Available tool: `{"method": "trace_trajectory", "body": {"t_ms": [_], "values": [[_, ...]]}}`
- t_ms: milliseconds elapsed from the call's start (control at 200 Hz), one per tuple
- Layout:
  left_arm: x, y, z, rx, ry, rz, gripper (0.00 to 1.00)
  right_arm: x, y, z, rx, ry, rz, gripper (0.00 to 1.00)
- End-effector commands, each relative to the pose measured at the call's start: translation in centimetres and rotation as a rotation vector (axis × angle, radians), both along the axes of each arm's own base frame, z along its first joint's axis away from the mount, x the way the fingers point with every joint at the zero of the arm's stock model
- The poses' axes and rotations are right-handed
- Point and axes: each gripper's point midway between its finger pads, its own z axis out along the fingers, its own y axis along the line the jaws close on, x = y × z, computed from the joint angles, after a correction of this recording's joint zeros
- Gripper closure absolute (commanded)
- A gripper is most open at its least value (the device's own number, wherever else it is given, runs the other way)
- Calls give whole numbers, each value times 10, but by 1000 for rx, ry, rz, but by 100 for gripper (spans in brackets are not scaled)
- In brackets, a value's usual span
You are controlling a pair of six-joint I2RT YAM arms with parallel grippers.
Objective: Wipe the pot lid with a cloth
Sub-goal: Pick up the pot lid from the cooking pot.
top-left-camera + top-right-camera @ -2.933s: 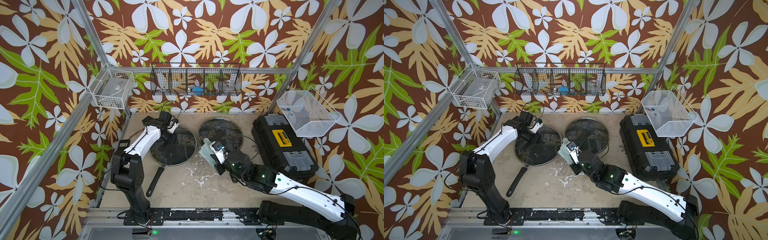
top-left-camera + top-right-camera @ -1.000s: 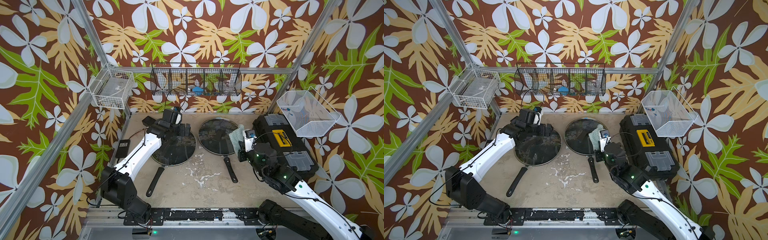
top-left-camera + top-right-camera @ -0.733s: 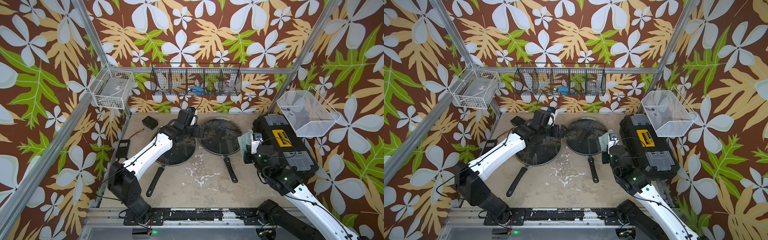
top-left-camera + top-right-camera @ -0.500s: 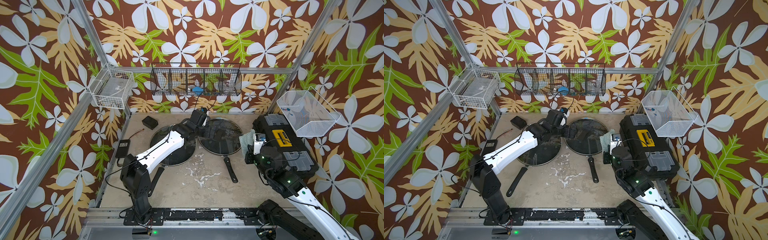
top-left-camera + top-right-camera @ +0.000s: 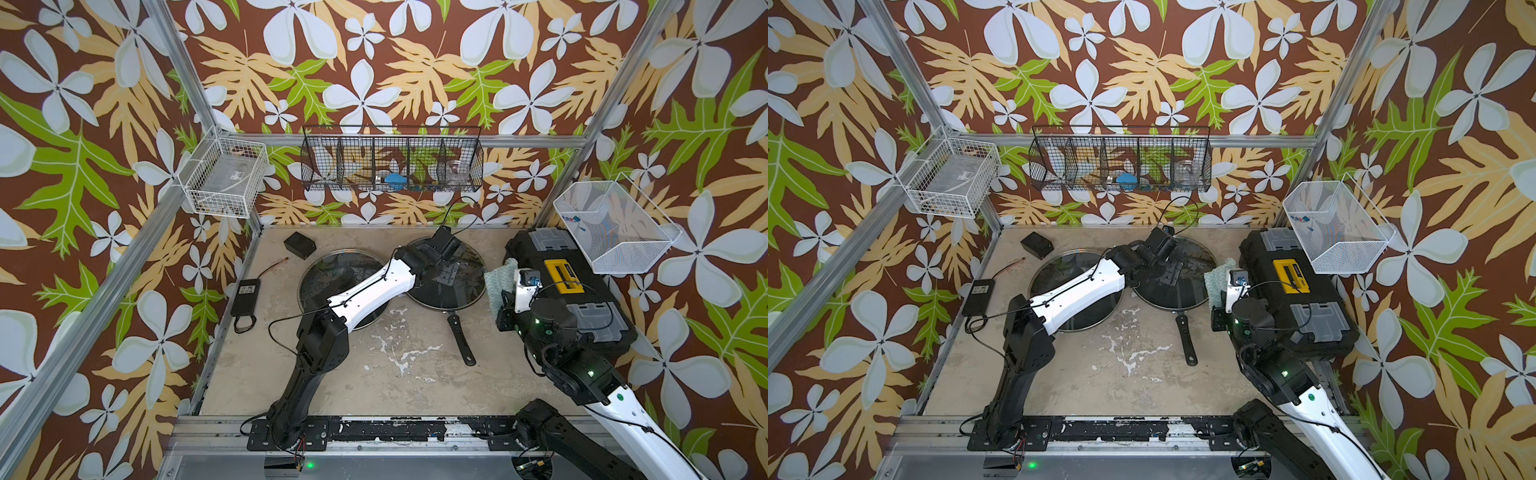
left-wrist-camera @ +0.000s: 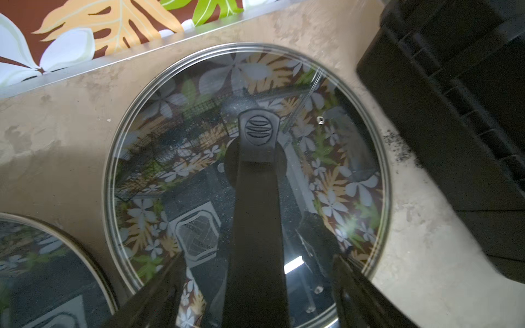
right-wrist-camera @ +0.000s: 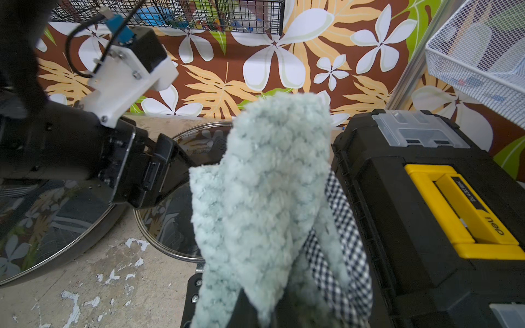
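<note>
Evidently the left gripper straddles the handle of the pot lid, jaws apart and not yet pinching, probably to steady it. Meanwhile the right gripper is clamped on the cloth, held upright just beside the lid's rim, ready for wiping.
</note>
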Motion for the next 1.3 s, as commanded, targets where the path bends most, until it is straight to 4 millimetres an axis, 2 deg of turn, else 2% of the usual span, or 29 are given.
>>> {"method": "trace_trajectory", "body": {"t_ms": [0, 270, 415, 656, 791, 911, 956, 1041, 1296], "values": [[4, 8, -3, 86, -1, 9, 28, -2, -5, 5, -11, -14, -18, 100], [11, -16, -12, 44, 43, -70, 32, -8, -11, 10, -21, -23, -27, 100], [17, -15, -21, 46, 57, -70, 38, -8, -12, 10, -27, -24, -31, 100], [15, -7, -38, 90, 91, -73, 46, -7, -11, 10, -34, -29, -30, 100], [14, -6, -37, 96, 89, -73, 57, -7, -11, 9, -33, -28, -27, 100], [14, -5, -34, 97, 83, -74, 63, -7, -11, 10, -31, -30, -29, 100], [15, -5, -34, 95, 81, -73, 62, -7, -12, 11, -32, -31, -30, 100], [17, -7, -36, 85, 80, -69, 52, -8, -12, 12, -33, -34, -32, 100], [28, -13, -43, 60, 80, -66, 41, -8, -13, 12, -38, -33, -32, 100]]}}
